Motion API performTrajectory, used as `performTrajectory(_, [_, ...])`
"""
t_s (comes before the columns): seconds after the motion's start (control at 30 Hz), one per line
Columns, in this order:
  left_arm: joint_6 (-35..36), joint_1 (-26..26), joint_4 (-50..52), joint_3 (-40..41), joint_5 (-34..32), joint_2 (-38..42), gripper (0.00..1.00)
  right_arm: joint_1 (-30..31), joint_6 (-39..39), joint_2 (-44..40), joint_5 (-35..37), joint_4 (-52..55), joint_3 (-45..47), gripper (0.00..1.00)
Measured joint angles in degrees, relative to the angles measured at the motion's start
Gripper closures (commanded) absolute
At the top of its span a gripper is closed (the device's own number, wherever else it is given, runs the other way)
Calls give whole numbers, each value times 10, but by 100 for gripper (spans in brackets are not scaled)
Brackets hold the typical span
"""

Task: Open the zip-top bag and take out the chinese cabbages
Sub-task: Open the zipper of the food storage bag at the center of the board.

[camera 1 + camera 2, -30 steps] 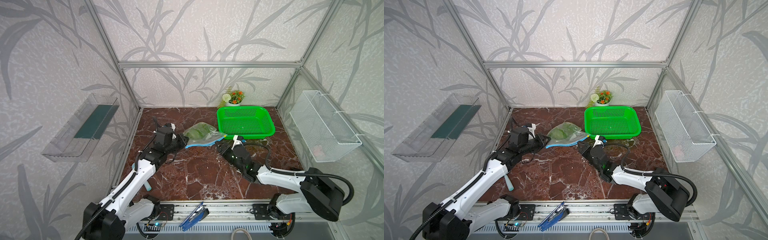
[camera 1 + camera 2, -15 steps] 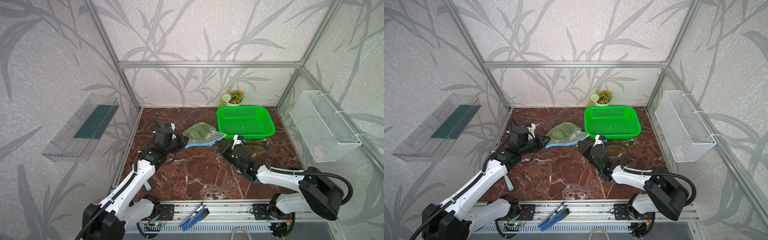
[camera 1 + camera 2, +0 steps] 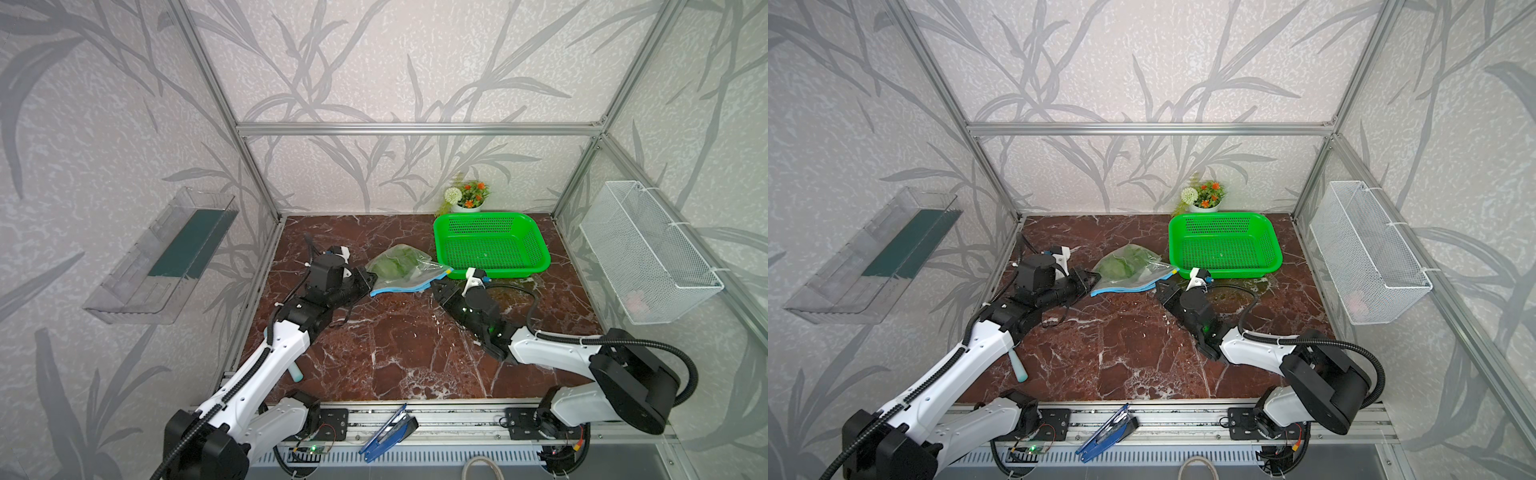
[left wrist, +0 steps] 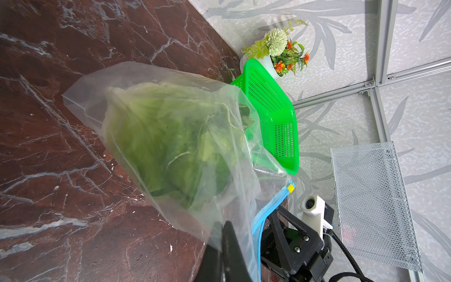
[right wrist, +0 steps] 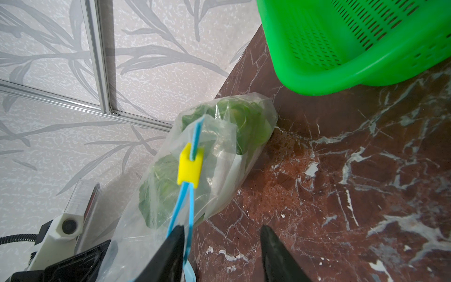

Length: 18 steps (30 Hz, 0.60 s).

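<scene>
Shows almost no shift since a second ago. Pinches a corner of the zip-top bag (image 3: pixel 401 270) in the left gripper (image 3: pixel 370 286), jaws clenched; holds the right gripper (image 5: pixel 222 228), jaws parted, beside the blue zip strip (image 5: pixel 177 207). Leaves bag, chinese cabbages (image 4: pixel 170 141) inside, on the counter (image 3: pixel 395 340).

My marble tabletop (image 3: pixel 395 345) is carrying 4 things: zip-top bag (image 3: pixel 399 270) mid-surface, light-blue-handled tool at the left, green basket (image 3: pixel 511 271) and potted plant (image 3: pixel 467 197) by its back edge.
</scene>
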<state>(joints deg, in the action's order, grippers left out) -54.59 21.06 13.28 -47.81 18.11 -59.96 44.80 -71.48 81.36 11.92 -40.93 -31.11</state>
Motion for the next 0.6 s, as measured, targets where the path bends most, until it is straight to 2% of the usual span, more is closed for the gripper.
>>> performTrajectory(0.37, [0, 0, 0, 0, 3, 0, 100, -12, -14, 81, -31, -79, -50, 51])
performTrajectory(0.53, [1, 0, 0, 7, 11, 0, 100, -14, -22, 99, -45, -103, -68, 57])
performTrajectory(0.6, [2, 2, 0, 10, 15, 0, 100, -15, -24, 103, -50, -108, -71, 63])
